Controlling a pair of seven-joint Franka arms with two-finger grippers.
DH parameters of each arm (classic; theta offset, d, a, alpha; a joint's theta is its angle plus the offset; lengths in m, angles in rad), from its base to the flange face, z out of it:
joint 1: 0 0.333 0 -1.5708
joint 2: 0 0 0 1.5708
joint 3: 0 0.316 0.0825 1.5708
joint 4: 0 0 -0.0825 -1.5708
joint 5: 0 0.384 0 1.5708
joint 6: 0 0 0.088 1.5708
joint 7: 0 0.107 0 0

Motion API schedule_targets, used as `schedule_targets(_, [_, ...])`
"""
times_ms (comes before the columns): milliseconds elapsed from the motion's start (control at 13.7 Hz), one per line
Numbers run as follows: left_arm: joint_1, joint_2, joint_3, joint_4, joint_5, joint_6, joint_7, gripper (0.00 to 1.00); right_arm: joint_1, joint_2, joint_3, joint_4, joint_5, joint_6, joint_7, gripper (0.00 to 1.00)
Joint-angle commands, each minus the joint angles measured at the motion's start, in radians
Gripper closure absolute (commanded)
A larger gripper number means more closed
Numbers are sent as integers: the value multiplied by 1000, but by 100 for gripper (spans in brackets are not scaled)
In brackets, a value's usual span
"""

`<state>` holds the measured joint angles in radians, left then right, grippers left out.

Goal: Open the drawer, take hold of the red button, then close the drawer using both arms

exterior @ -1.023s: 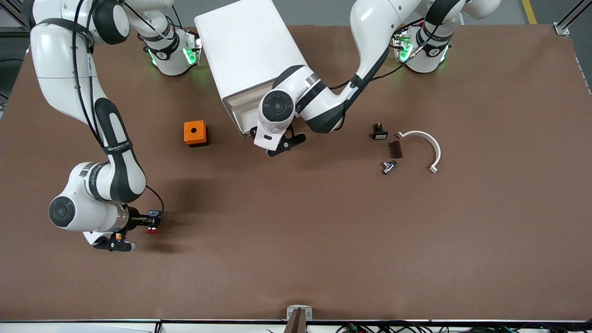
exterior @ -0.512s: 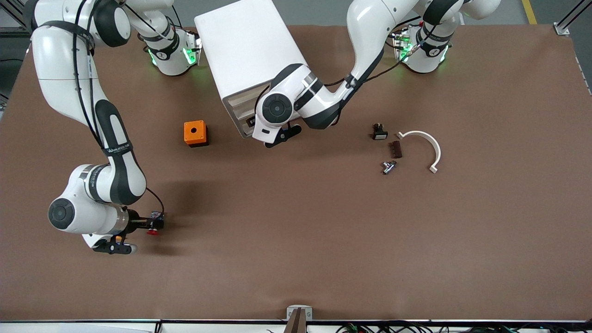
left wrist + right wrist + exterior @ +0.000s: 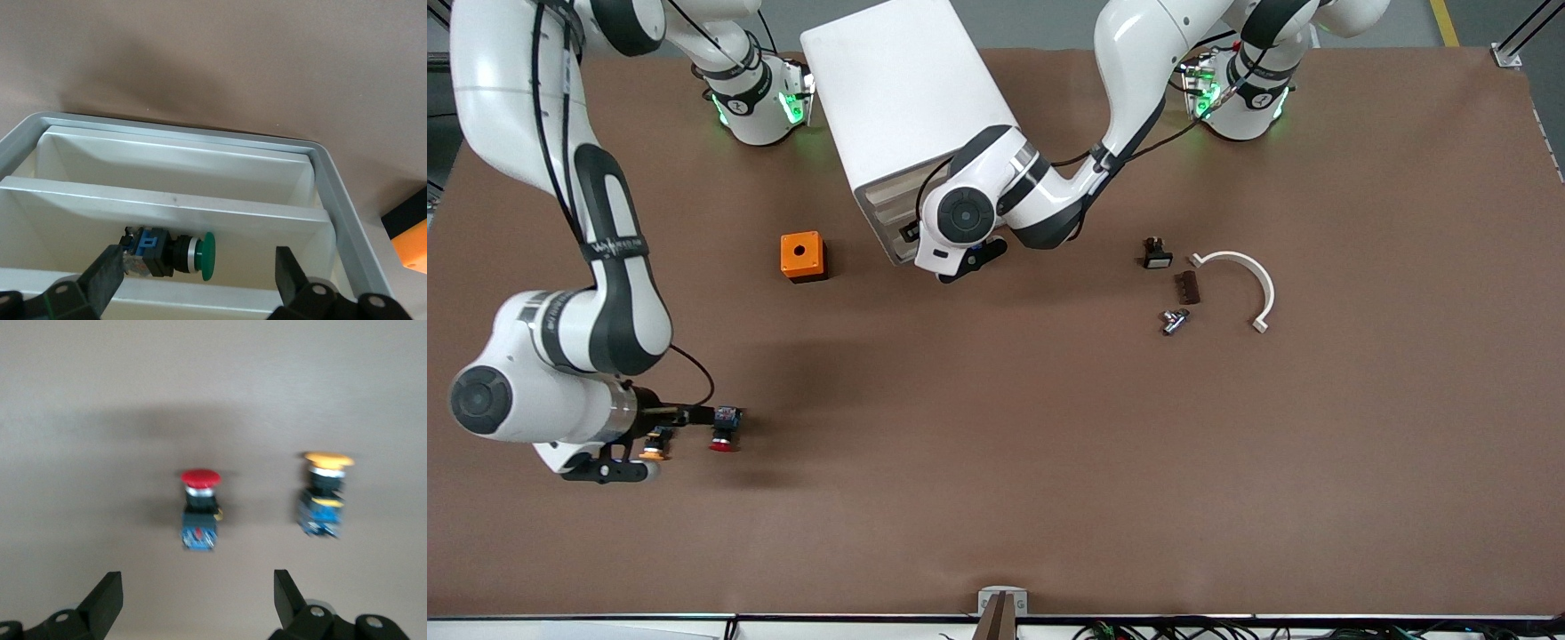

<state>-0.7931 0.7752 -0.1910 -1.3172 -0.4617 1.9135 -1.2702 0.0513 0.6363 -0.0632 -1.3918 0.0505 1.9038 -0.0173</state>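
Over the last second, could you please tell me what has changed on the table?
The right end effector let go of the red-headed push button, which now stands on the brown table, and drew back toward the right arm's end. The left end effector moved in against the white cabinet front. The orange cube and small parts stayed put.

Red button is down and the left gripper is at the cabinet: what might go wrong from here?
Risks, as I judge them:
1. The right gripper is open beside the red button and the yellow button; its retreat might knock either one.
2. The left gripper, open at the drawer with a green button inside, might jam a finger while pushing.
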Motion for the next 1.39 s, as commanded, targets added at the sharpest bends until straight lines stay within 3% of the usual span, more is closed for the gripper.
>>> schedule_targets(0, [6,-31,-4,-28,-54,-4,6,0,10,-133,9,-52,-67,-92,4,0])
schedule_targets(365, [23,-46,-1,-31,-48,-19,2,1,5,-343,11,-142,-60,-192,7,0])
schedule_targets(658, [99,-158,7,-28,63,-51,9,1,-8,-476,8,-207,-57,-230,5,0])
schedule_targets(1023, [247,-348,8,-22,120,-178,121,1,-33,-512,8,-182,-57,-267,-6,0])
schedule_targets(1315, [434,-523,8,-23,120,-423,387,1,-39,-498,6,-121,-63,-288,4,0])
